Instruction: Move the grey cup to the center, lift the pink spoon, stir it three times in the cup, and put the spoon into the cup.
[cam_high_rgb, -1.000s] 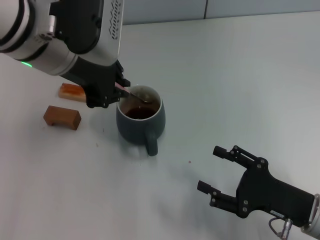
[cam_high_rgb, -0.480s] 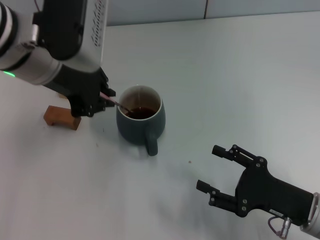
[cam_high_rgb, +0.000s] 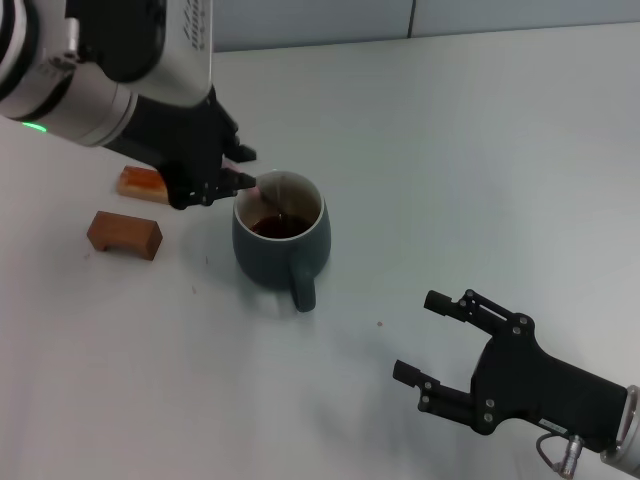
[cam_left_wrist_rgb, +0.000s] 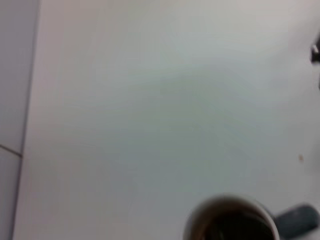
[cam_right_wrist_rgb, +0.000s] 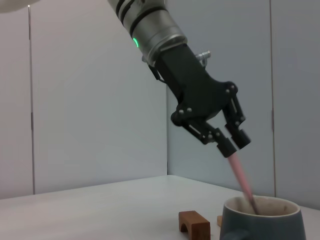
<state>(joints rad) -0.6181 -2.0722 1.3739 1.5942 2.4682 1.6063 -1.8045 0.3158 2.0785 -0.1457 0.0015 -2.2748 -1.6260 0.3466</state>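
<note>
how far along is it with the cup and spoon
Done: the grey cup stands mid-table and the pink spoon is lifted. In hand: the left pincer is shut on the spoon's handle, with its bowl end down in the dark liquid, so stirring looks under way; how many turns are done cannot be told. Left: finish stirring and release the spoon into the cup. The right pincer sits open, idle, near the table's front.

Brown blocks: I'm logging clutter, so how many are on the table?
2. A dark brown rectangular block lies left of the grey-teal ceramic mug; an orange-brown one lies behind it, partly hidden by the left pincer.
</note>
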